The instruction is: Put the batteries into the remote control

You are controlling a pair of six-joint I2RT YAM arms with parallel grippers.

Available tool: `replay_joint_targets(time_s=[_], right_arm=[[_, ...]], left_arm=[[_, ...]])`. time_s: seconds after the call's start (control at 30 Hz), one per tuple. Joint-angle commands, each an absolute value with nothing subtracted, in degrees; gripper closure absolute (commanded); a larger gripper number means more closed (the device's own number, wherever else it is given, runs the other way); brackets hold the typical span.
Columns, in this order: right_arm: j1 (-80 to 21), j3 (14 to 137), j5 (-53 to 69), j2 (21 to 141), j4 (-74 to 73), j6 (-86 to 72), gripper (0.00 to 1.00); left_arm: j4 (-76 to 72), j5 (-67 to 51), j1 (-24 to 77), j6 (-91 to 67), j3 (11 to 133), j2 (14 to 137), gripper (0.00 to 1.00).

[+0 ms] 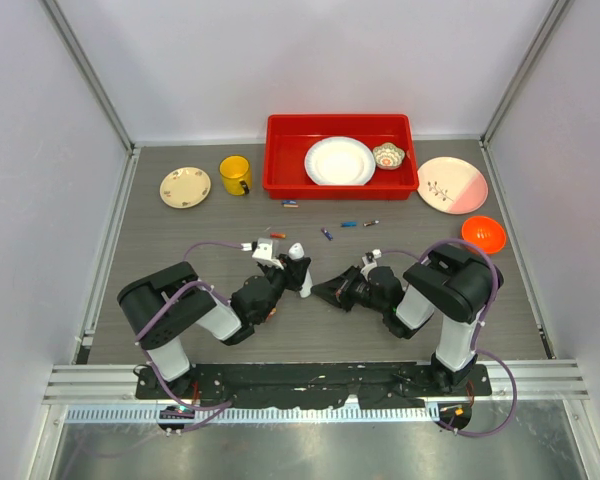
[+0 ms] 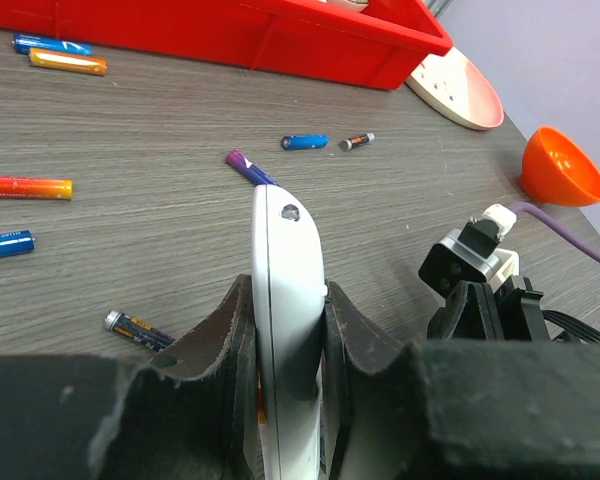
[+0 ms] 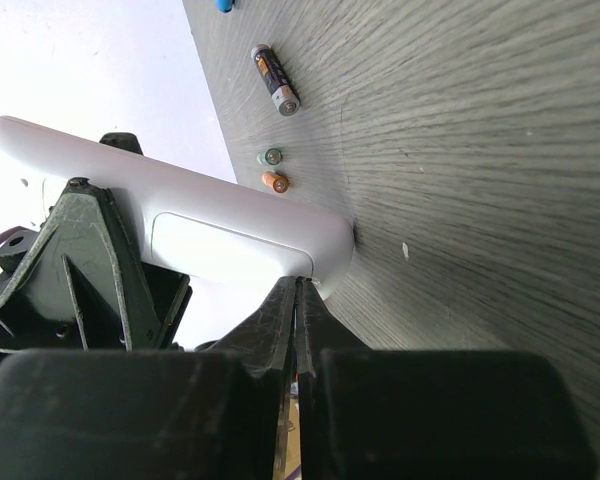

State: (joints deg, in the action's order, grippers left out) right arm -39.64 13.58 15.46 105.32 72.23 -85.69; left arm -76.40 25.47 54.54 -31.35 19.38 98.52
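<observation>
My left gripper [image 1: 294, 274] is shut on the white remote control [image 1: 298, 256] and holds it on edge just above the table; its sides sit between the pads in the left wrist view [image 2: 288, 290]. My right gripper [image 1: 320, 290] is shut, and its tips [image 3: 298, 283] touch the remote's lower edge [image 3: 230, 215] beside the back cover [image 3: 220, 250]. Several batteries lie loose beyond the grippers: a red one [image 1: 276, 233], a purple one [image 1: 327, 233], a blue one [image 1: 350, 223] and others. Some also show in the left wrist view [image 2: 25, 187] and the right wrist view [image 3: 275, 80].
A red tray [image 1: 280, 165] at the back holds a white plate [image 1: 339, 161] and a small bowl [image 1: 388, 155]. A yellow mug [image 1: 236, 175] and a floral plate [image 1: 185, 186] stand at back left. A pink plate [image 1: 452, 184] and an orange bowl [image 1: 483, 234] are at the right.
</observation>
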Motion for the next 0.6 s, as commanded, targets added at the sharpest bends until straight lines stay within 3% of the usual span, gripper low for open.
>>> replay_joint_targets(time_s=[0.0,0.57], right_arm=[[-40.08,14.06,14.59,102.39,86.57,-85.52,0.92],[-40.08,12.83,14.5,101.43,87.54,-85.61,0.93]], left_arm=[[-88.68,24.52,55.63,-30.06,19.51,99.31,1.0],[-88.59,26.1,56.07,-27.77,19.51,100.02,1.0]])
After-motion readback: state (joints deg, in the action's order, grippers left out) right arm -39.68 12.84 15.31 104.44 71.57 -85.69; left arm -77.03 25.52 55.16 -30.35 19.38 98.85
